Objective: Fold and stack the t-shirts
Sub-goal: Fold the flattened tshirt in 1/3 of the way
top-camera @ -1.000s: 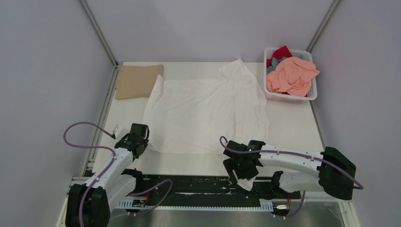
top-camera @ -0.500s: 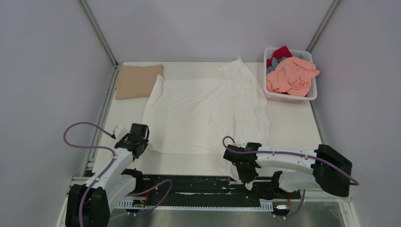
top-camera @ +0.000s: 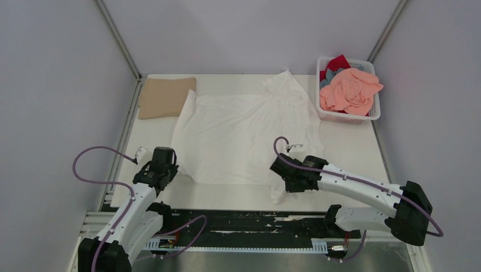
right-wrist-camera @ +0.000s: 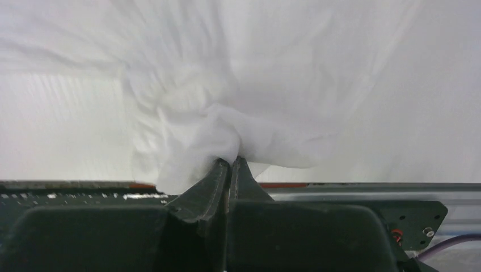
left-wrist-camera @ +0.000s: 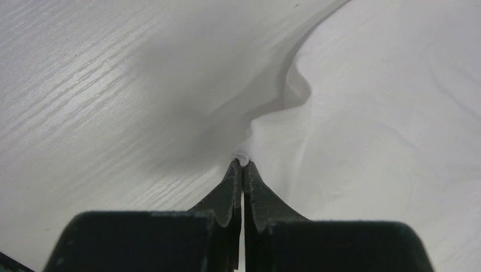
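The left gripper (left-wrist-camera: 243, 164) is closed tight on the hem corner of the white t-shirt (top-camera: 244, 136) farthest from the basket (top-camera: 371, 115); the shirt lies spread on the worktop (top-camera: 351, 153) beside the basket. The right gripper (right-wrist-camera: 230, 161), also fully closed, pinches a bunched hem corner nearer it. Lifting both corners level, in step, should keep the fold square

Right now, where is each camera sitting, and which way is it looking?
Top external: up high behind the robot, looking down at the table; shows the left arm, the right arm, the white t-shirt, the tan t-shirt and the basket.
Left wrist: on the left arm, looking along the left gripper, shut on the white t-shirt's edge.
Right wrist: on the right arm, looking along the right gripper, shut on bunched white t-shirt cloth.
Shared: every view shows the white t-shirt.
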You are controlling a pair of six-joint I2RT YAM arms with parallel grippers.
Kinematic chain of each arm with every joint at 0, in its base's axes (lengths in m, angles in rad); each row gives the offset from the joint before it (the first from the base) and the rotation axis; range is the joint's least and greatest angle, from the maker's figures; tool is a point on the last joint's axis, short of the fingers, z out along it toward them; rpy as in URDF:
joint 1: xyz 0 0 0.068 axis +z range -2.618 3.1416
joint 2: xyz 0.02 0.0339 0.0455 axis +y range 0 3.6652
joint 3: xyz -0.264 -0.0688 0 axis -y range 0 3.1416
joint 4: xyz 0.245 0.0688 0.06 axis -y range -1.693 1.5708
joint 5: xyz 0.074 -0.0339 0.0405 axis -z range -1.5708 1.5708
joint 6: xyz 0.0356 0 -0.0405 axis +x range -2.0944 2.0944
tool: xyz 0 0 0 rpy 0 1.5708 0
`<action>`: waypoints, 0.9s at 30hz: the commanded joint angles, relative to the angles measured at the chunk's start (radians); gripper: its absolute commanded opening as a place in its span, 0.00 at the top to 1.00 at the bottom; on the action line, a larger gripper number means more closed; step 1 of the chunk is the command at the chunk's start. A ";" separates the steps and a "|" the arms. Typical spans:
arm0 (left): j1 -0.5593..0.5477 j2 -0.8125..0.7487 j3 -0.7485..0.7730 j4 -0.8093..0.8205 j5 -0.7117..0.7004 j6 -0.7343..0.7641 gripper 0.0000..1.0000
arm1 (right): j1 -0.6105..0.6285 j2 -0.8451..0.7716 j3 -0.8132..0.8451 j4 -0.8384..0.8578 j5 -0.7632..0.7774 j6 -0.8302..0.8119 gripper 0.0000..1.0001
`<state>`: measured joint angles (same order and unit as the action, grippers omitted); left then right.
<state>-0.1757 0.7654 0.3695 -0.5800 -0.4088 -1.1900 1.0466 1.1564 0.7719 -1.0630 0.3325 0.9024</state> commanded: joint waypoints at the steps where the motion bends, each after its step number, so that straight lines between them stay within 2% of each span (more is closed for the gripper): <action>1: 0.004 0.019 0.076 0.036 0.006 0.031 1.00 | -0.110 -0.004 0.116 0.003 0.206 -0.109 1.00; 4: 0.003 0.100 0.137 0.065 -0.004 0.039 1.00 | -0.203 0.011 0.169 0.091 0.248 -0.200 1.00; 7: 0.004 0.181 0.198 0.085 -0.028 0.045 1.00 | -0.299 0.040 0.207 0.224 0.226 -0.302 1.00; 13: 0.032 0.364 0.327 0.122 -0.049 0.035 1.00 | -0.425 0.133 0.295 0.398 0.245 -0.393 1.00; 16: 0.061 0.422 0.364 0.154 -0.040 0.032 1.00 | -0.493 0.175 0.323 0.480 0.206 -0.425 1.00; 27: 0.107 0.664 0.547 0.220 -0.008 0.069 1.00 | -0.609 0.374 0.452 0.572 0.158 -0.555 1.00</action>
<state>-0.0799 1.3670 0.8421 -0.4217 -0.4038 -1.1419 0.4614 1.4853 1.1526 -0.5724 0.5098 0.4271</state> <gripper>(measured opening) 0.008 0.007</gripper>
